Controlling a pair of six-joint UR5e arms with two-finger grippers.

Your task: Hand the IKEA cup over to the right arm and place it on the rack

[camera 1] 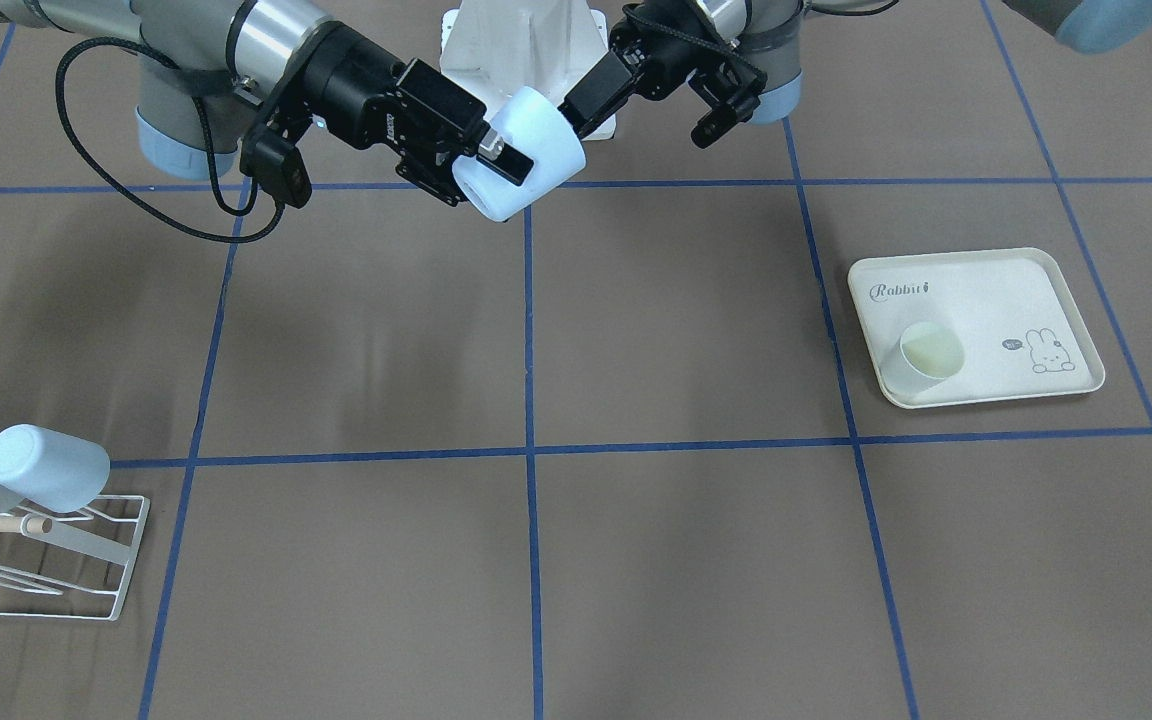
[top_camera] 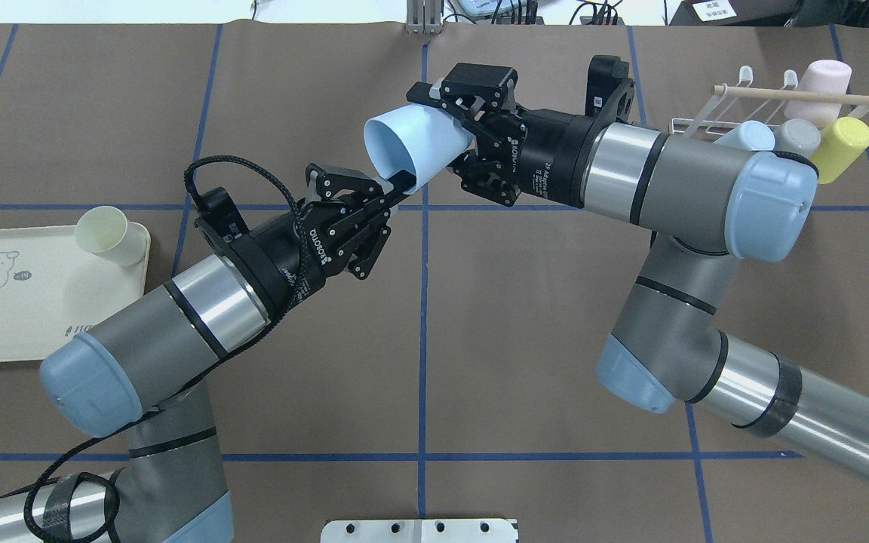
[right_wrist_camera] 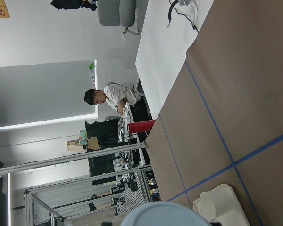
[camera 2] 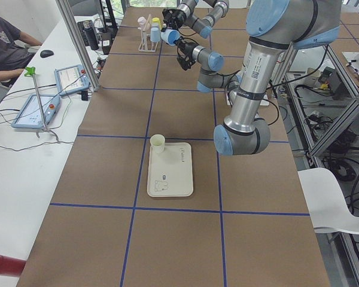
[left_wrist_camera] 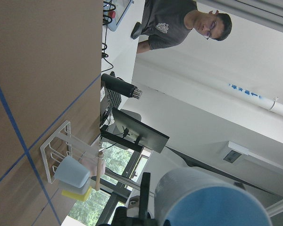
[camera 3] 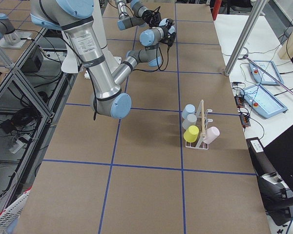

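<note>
Over the bench (top_camera: 540, 317), the right pincer (top_camera: 446, 132) closes around the IKEA cup (top_camera: 404, 143) while the left pincer (top_camera: 389, 215) still pinches its rim: handover nearly done, the rack (camera 1: 133, 555) awaits.

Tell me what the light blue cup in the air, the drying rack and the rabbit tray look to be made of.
Light blue cup: probably plastic, matte; even opaque colour, soft sheen.
Drying rack: thin white wire, likely coated metal, with a pale wooden rod showing a bare-wood tone.
Rabbit tray: cream plastic or melamine by its smooth moulded rim; cannot tell which.
</note>
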